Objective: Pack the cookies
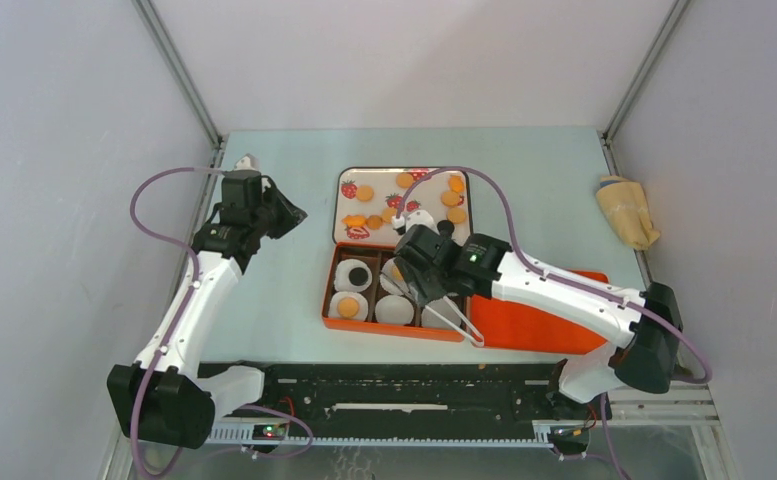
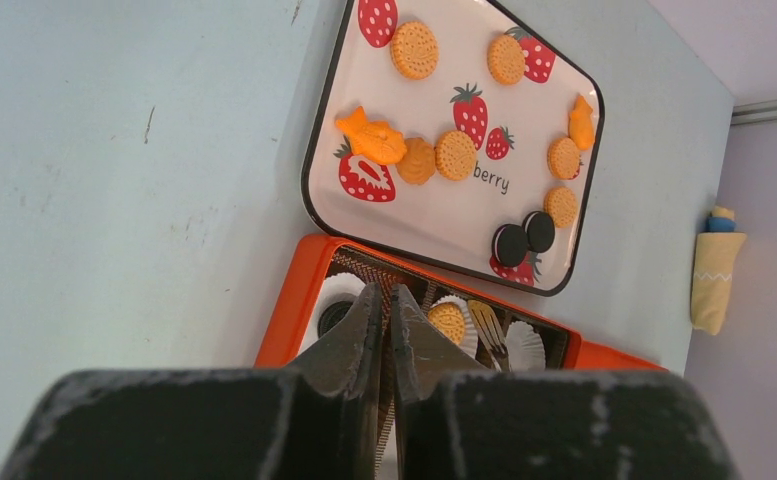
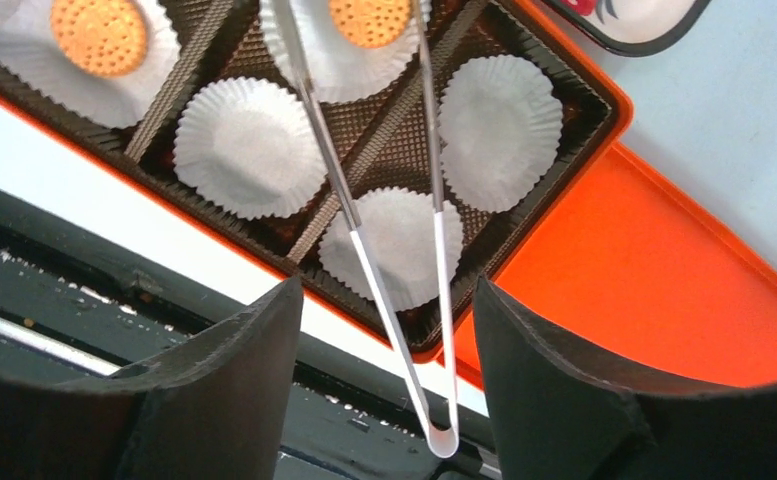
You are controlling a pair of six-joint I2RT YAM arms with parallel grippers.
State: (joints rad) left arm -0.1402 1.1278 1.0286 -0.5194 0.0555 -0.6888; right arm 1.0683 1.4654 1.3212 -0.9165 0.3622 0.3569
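Cookies: small flat rounds, mostly golden-orange with stamped faces; two black ones sit side by side.
Where they lie: most are loose on the strawberry tray; a few rest in paper cups inside the orange box.
My left gripper: fingers pressed together on nothing; in its own view the tray cookies lie at 12 to 1 o'clock.
My right gripper: fingers spread wide above the box; the tongs lie between them, touching neither.
Right wrist alone: golden cookies in cups at 10 and 12 o'clock.
Top view alone: my left gripper hangs at the tray's 9 o'clock.
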